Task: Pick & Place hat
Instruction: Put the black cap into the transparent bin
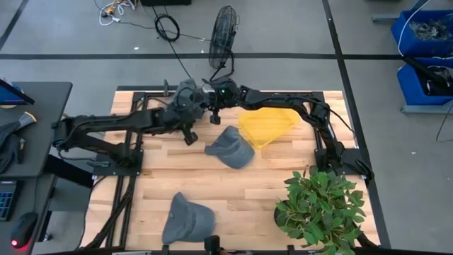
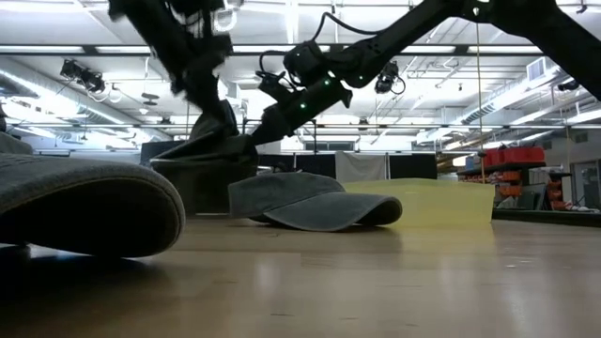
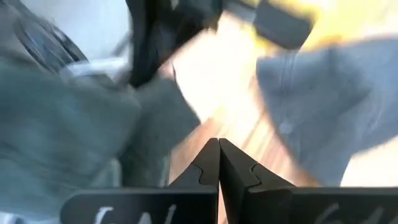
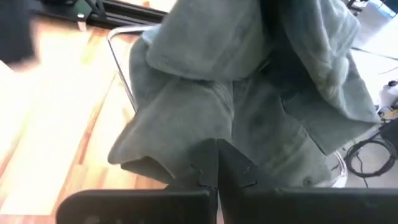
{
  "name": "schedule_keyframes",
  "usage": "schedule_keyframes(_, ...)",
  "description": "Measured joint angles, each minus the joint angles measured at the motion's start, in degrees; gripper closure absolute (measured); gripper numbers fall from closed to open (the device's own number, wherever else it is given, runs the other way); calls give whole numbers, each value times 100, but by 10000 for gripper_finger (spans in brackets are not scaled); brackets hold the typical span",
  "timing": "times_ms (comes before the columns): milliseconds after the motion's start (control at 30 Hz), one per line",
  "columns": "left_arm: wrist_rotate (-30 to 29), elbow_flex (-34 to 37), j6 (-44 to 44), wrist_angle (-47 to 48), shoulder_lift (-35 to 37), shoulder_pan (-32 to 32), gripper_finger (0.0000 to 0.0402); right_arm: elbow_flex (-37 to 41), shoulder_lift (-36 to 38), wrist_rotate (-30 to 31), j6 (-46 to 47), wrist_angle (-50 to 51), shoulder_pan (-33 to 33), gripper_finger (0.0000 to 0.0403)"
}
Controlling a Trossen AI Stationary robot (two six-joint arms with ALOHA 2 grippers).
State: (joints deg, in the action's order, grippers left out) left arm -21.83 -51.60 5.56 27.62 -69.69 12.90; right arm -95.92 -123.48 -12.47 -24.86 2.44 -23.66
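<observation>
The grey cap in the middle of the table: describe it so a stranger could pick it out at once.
Find the wooden table and the yellow bin near its far edge. The grey cap in the middle lies just beside that bin's near-left side, brim resting on the wood. A second grey cap lies alone at the near edge, and a third grey hat hangs where the two arms meet.

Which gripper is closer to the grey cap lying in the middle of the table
The left gripper. It hangs just off the middle cap's left edge, fingers shut. The right gripper sits a little farther away, toward the table's back edge.
</observation>
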Motion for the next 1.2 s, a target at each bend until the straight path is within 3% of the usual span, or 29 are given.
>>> schedule_keyframes(167,-1258,-172,160,377,334,-212,399,0,0,1,17,124,-4,403)
schedule_keyframes(300,-1411,-107,928,1080,243,117,399,0,0,2,17,143,1,403)
schedule_keyframes(533,-1453,164,1019,1103,-118,750,399,0,0,0,36,169,9,403)
schedule_keyframes(633,-1226,175,1011,1145,-277,1017,399,0,0,-19,20,189,9,403)
schedule_keyframes(800,-191,159,585,1111,-613,1452,399,0,0,-176,-175,196,13,403)
schedule_keyframes(1200,444,153,411,1147,-1194,2392,399,0,2,-210,-114,98,16,403)
